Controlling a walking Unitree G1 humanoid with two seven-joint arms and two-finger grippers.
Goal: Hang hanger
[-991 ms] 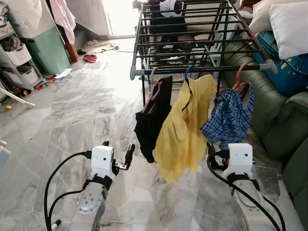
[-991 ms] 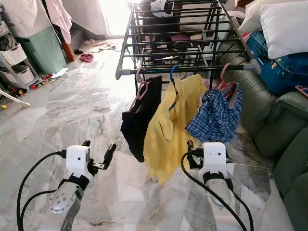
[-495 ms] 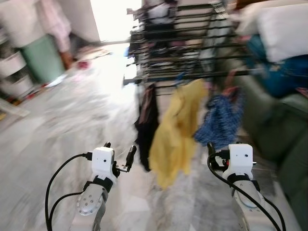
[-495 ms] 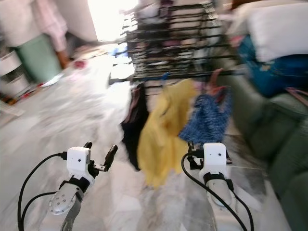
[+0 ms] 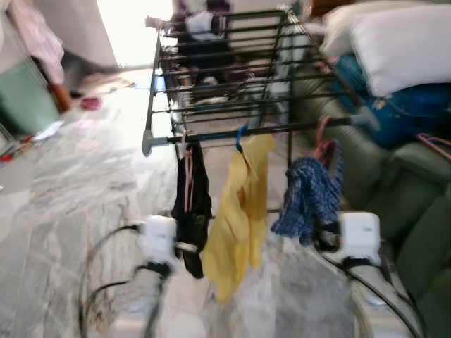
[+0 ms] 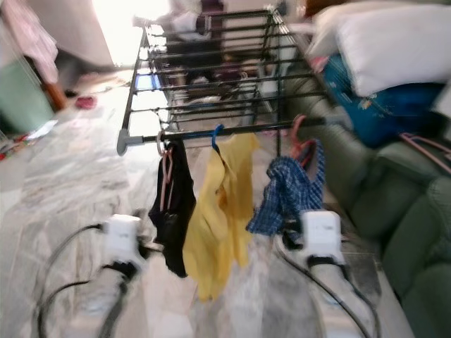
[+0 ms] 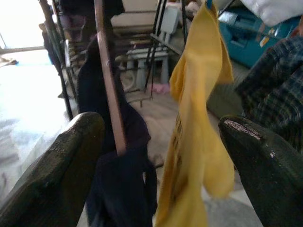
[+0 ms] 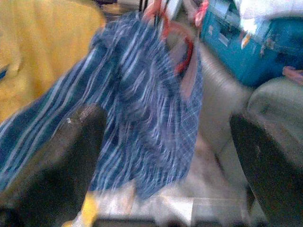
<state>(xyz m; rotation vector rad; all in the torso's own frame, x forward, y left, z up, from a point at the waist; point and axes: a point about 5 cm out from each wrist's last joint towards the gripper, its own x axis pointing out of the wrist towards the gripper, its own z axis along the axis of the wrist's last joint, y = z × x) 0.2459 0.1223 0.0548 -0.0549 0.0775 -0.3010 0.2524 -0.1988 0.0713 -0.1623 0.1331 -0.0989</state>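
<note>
A black drying rack stands before me, and three garments hang from its front rail. A black garment hangs on a pink hanger, a yellow shirt on a blue hanger, and a blue plaid garment on a red hanger. My left gripper is open, level with the black garment and the pink hanger. My right gripper is open too, facing the plaid garment. In the head views the pictures are blurred, with both white wrists low under the clothes.
A green sofa runs along the right, with white pillows and a blue bag on it. A loose pink hanger lies on the sofa. A green bin stands far left on the marble floor.
The whole view has swung and drawn nearer the rack, so the camera moved. The hanging garments now sit right at both grippers, which have stayed open.
</note>
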